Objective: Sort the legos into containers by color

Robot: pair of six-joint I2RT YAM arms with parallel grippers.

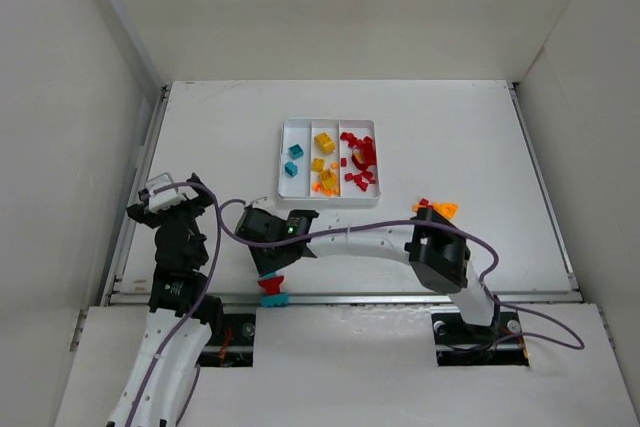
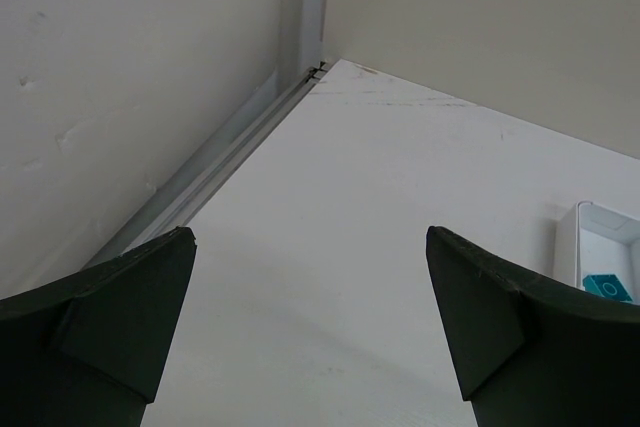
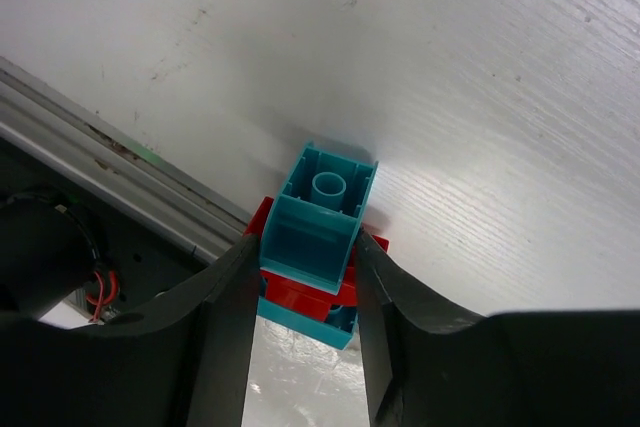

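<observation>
Clamped between the two fingers of the right gripper [image 3: 308, 277], low in the centre of the wrist view, is one lego clump [image 3: 318, 217]. Three layers are counted, teal, red, teal, and it is pressed on both sides at the table's near edge. Wide open and empty, the left gripper [image 2: 310, 287] is seen.

One white tray [image 1: 330, 124] is picked out upper centre of the overhead frame, with three compartments. Two teal bricks [image 1: 295, 152] are counted in the left one and roughly four yellow-orange pieces [image 1: 323, 143] in the middle. A red heap [image 1: 362, 157], too tangled to be counted, is seen in the right one. Two loose pieces [image 1: 440, 209], orange and red, are spotted right of centre.
</observation>
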